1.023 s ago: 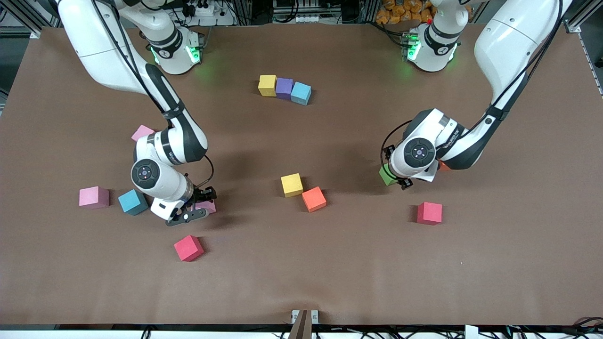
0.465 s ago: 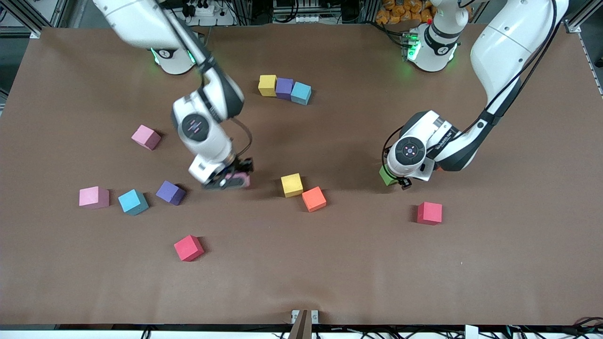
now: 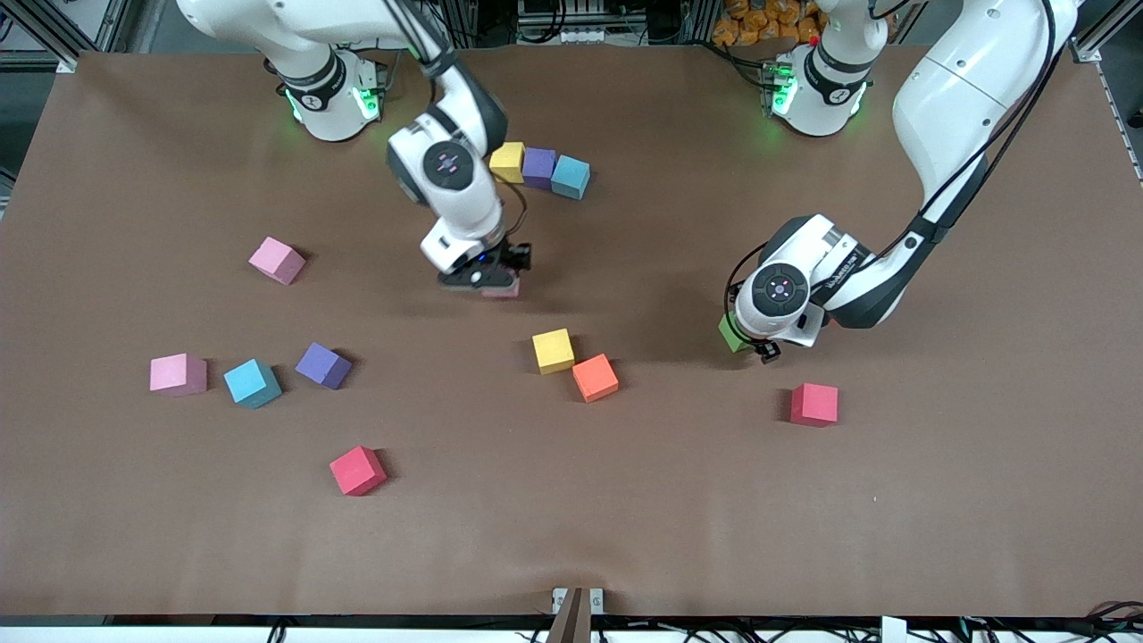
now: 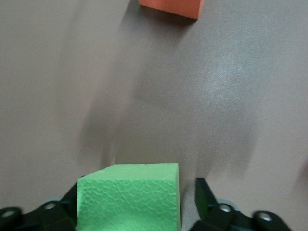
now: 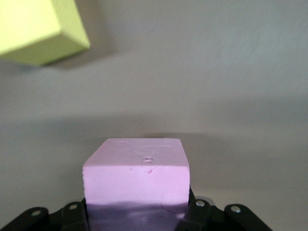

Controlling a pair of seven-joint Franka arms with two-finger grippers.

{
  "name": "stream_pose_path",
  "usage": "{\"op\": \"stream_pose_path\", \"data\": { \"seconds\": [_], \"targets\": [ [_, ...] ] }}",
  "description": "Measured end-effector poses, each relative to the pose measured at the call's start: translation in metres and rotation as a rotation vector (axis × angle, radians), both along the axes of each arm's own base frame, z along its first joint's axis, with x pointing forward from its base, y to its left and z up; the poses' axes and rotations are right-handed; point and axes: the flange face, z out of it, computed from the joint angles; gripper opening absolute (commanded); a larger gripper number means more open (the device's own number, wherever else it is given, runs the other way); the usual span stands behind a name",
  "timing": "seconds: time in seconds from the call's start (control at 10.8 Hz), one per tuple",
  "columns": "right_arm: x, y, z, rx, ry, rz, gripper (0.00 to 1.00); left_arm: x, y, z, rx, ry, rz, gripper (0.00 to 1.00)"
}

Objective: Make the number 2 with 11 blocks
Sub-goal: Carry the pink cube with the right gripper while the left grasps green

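While eleven cubes have to become a digit, most of them lie loose. Nearest the camera sits a red block (image 3: 358, 471), alone. Farther up comes a second red block (image 3: 814, 404) toward the left arm's end of the table. At about the same depth, toward the right arm's end, a pink block (image 3: 178, 373), a light blue block (image 3: 252, 383) and a purple block (image 3: 323, 365) lie close together. In the middle an orange block (image 3: 595, 377) touches a yellow block (image 3: 554, 350) at a corner.

Next up, the left gripper (image 3: 757, 346) is down at the table with its jaws around the green block (image 4: 129, 197). One finger looks to be against it, and a sliver of table shows beside the other, so no firm pinch yet. That pebbled green face looks like foam: light, slightly yielding, matte enough not to slip. I'd squeeze two opposite flat faces, square on and centred, never the corners.

Over bare table between the loose pair and the far row, the right gripper (image 3: 487, 279) is clamped on the carried pink block (image 5: 137, 175), which sits straight in the jaws. A tilted pink block (image 3: 277, 260) lies toward the right arm's end.

Farthest off, the row of three (image 3: 539, 167) runs yellow, purple, light blue, touching; I take it for the start of the 2.
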Motion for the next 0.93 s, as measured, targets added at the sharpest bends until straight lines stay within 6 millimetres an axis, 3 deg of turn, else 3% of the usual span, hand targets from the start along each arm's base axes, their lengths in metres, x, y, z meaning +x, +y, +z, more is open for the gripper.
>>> {"op": "stream_pose_path", "data": {
  "seconds": [0.47,0.93],
  "targets": [
    [-0.060,0.049,-0.014,0.006,0.002,-0.043,0.26,0.004,-0.005,0.005,-0.005,-0.029,-0.030,0.00],
    [-0.075,0.063,-0.029,0.037,0.025,-0.100,0.26,0.024,-0.027,0.042,-0.067,-0.082,-0.315,0.00]
  ]
}}
